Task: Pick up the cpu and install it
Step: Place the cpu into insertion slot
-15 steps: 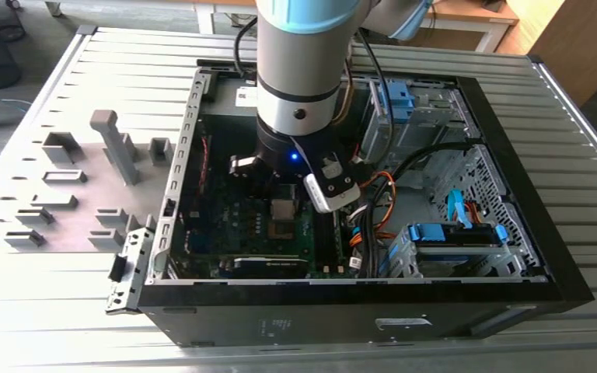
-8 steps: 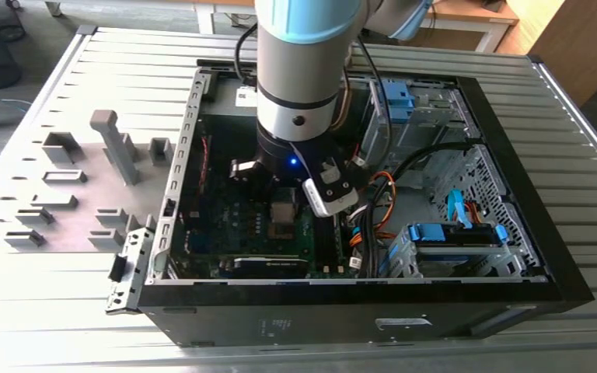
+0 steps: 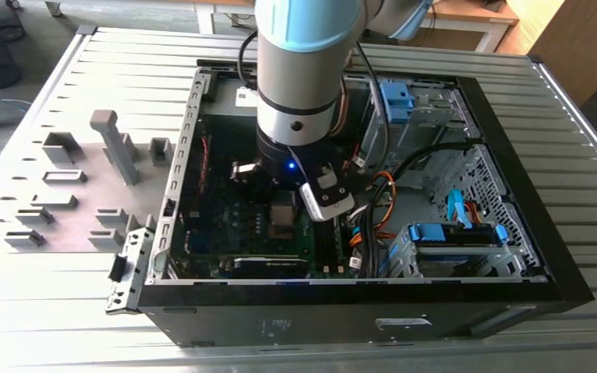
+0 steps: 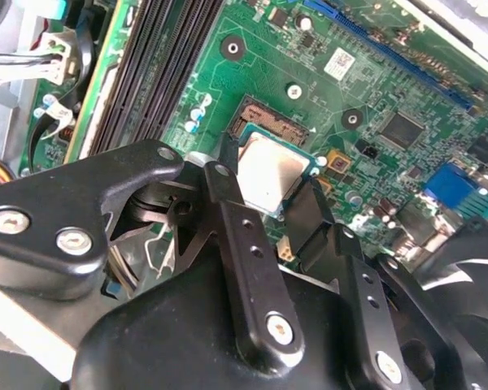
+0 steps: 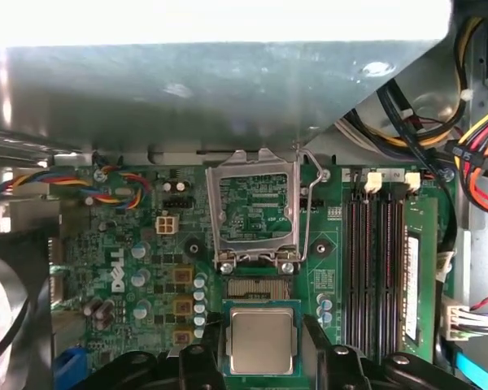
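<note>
Currently the cpu [image 5: 263, 340] is gripped by two opposite edges between the part-open jaws; it is held over the green motherboard [image 5: 146, 260], just beside the open socket [image 5: 256, 286], within the computer case [image 3: 361, 311].

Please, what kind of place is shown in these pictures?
Probably a robotics lab or workshop bench: an open computer case lies on a slatted metal table, grey holder blocks stand beside it, and the end effector holds the cpu over the motherboard.
</note>
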`<act>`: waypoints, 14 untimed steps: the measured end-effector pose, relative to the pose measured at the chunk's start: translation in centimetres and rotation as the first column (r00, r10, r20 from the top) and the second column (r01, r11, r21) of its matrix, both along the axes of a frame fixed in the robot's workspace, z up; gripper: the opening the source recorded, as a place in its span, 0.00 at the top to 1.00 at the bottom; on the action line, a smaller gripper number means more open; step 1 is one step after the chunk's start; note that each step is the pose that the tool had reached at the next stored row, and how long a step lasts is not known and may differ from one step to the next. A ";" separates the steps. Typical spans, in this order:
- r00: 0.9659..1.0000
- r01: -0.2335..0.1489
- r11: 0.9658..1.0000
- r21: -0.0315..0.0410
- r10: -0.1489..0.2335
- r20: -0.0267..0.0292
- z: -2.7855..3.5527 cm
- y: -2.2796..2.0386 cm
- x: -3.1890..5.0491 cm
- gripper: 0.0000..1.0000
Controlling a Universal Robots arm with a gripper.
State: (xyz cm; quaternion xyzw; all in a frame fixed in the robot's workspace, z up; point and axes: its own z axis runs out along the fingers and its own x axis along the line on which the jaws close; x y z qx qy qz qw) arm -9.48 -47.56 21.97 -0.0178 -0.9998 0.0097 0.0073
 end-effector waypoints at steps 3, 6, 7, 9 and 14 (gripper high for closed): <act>1.000 0.002 1.000 0.000 -0.002 0.000 -0.51 -0.02 0.00 0.53; 1.000 0.003 1.000 0.000 -0.003 0.000 -1.02 -0.06 0.00 0.53; 1.000 0.003 1.000 0.000 -0.003 0.000 -1.18 -0.06 0.00 0.53; 1.000 0.003 1.000 0.000 -0.003 0.000 -1.50 -0.07 0.00 0.53; 1.000 0.000 1.000 0.000 0.000 0.000 -1.83 -0.08 0.00 0.53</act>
